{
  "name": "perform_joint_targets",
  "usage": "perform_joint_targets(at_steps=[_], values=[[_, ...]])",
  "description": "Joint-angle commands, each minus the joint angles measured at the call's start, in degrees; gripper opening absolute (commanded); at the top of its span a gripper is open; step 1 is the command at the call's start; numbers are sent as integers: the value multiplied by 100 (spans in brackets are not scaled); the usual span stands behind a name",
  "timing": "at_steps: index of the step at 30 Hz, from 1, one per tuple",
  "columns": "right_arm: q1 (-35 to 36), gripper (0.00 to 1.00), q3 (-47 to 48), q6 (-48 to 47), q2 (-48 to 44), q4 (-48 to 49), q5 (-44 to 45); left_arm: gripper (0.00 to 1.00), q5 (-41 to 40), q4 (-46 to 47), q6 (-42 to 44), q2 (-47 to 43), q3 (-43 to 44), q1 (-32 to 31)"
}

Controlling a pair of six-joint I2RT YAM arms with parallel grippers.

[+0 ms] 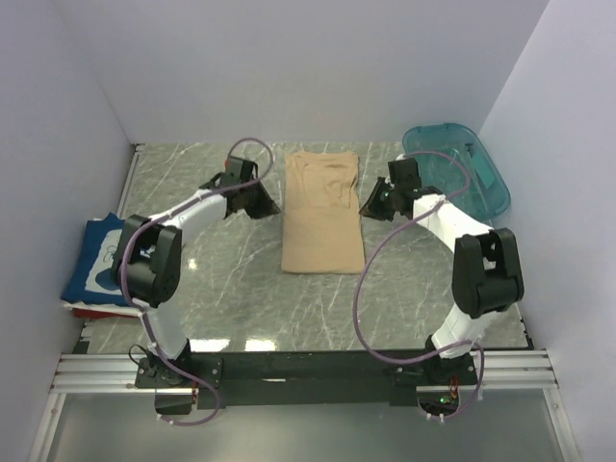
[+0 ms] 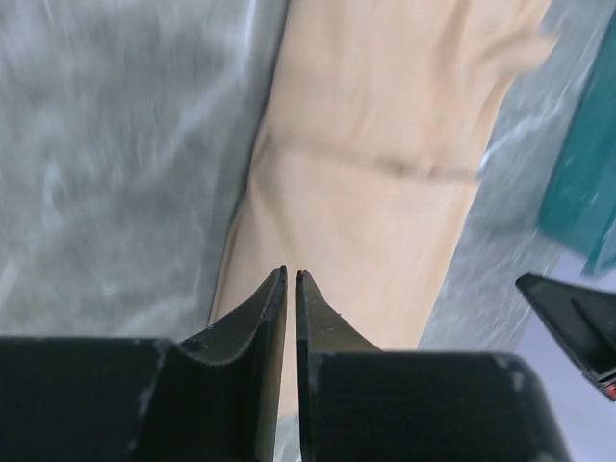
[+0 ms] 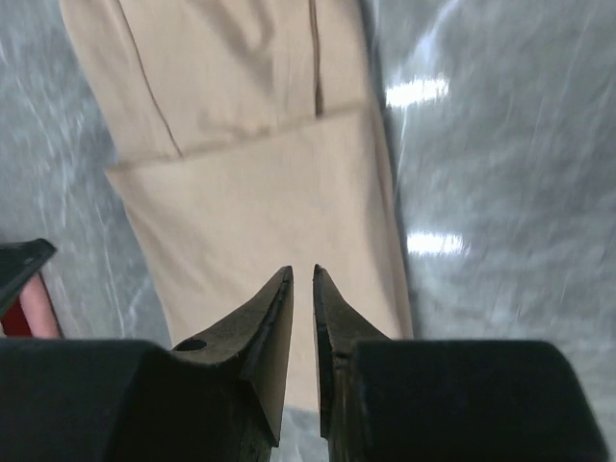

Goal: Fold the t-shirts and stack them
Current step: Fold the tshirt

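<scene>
The tan t-shirt (image 1: 322, 212) lies flat in the middle of the table, folded into a long narrow strip. My left gripper (image 1: 269, 205) hovers at its left edge and my right gripper (image 1: 370, 204) at its right edge, both near the far half. In the left wrist view the left gripper (image 2: 292, 274) is shut and empty over the tan cloth (image 2: 366, 173). In the right wrist view the right gripper (image 3: 302, 271) is slightly open and empty over the cloth (image 3: 250, 183). The navy t-shirt (image 1: 101, 258) lies folded at the left edge, on top of the red t-shirt (image 1: 75, 308).
A teal plastic tub (image 1: 460, 168) stands at the far right corner, close behind the right arm; its edge shows in the left wrist view (image 2: 577, 192). White walls enclose the marble table (image 1: 231, 279) on three sides.
</scene>
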Motion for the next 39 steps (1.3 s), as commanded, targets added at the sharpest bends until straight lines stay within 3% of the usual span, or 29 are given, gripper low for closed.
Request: perform_joint_targets(at_steps=[1, 8, 14, 23, 28, 39], values=[[229, 21, -618, 77, -409, 329, -8, 14, 200, 486, -206, -451, -743, -329], [563, 21, -1988, 209, -1200, 803, -7, 11, 209, 1084, -347, -980, -2263, -900], [713, 21, -2753, 288, -1474, 1024, -7, 11, 244, 1357, -364, -1155, -3020, -1033], [704, 22, -3106, 183, -1798, 849, 168, 13, 77, 1049, -137, -1611, -2977, -1033], [704, 29, -3159, 95, -2237, 611, 379, 20, 375, 1155, 4, -1902, -3109, -1033], [704, 30, -3159, 60, -2186, 532, 476, 21, 692, 1612, -110, -1393, -3276, -1130]])
